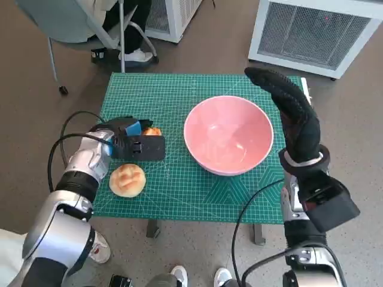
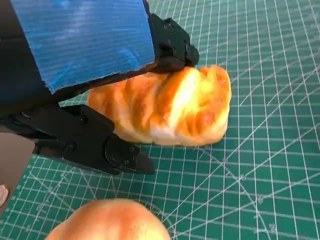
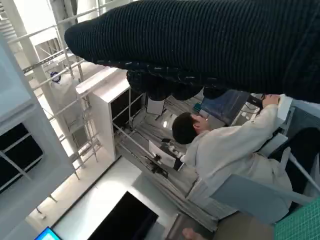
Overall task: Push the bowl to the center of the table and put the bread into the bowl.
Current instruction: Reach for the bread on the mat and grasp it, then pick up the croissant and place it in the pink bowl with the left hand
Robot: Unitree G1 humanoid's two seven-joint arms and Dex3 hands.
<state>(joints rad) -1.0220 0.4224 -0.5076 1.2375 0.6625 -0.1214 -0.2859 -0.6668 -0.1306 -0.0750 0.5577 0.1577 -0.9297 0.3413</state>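
Left hand (image 2: 95,90), fingers clamping golden elongated bread loaf (image 2: 170,107), readying transfer toward pink plastic bowl (image 1: 228,135); gloved right hand (image 1: 293,113) hovering beside bowl, fingers together, empty.

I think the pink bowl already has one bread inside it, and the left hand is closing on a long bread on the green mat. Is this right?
Not quite. The pink bowl is empty, as the head view shows. The rest holds: the left hand is around a long bread on the green mat, and a round bread lies beside it.
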